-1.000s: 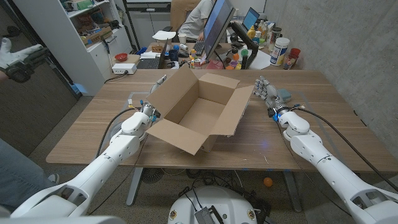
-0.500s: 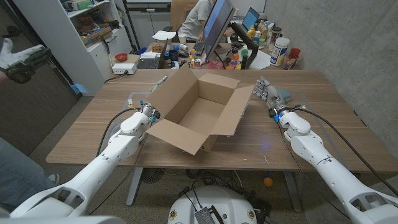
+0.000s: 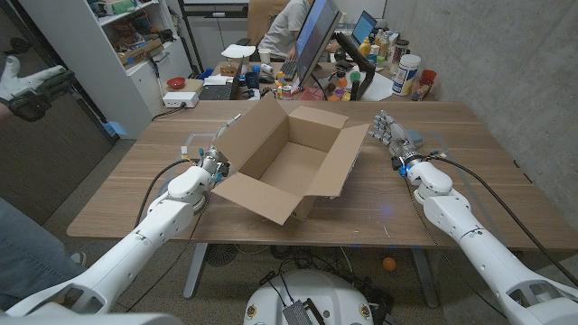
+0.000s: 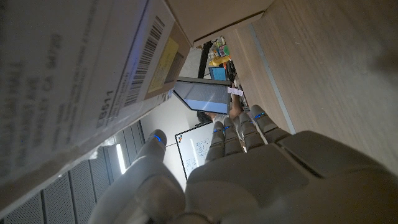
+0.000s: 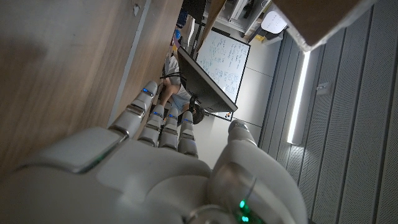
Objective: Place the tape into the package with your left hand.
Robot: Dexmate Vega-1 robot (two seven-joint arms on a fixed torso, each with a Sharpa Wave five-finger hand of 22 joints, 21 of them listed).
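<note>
An open cardboard package (image 3: 289, 167) stands in the middle of the wooden table (image 3: 126, 203), flaps spread, and its inside looks bare. My left hand (image 3: 211, 163) is at the package's left flap, fingers straight, holding nothing. In the left wrist view that hand (image 4: 249, 168) is close beside the labelled cardboard wall (image 4: 74, 74). My right hand (image 3: 388, 135) stands upright right of the package, fingers apart and empty, as the right wrist view (image 5: 143, 168) also shows. A small teal thing (image 3: 414, 137), possibly the tape, lies just right of the right hand.
Small pale items with a cable (image 3: 194, 142) lie left of the package. Behind the table are a monitor (image 3: 312, 41), bottles and jars (image 3: 406, 72), and a seated person (image 3: 284, 27). A person's leg (image 3: 23, 244) is at the near left.
My left forearm has shifted a little to the left and nearer, with the hand still at the package's left flap. The right arm and the package have not moved.
</note>
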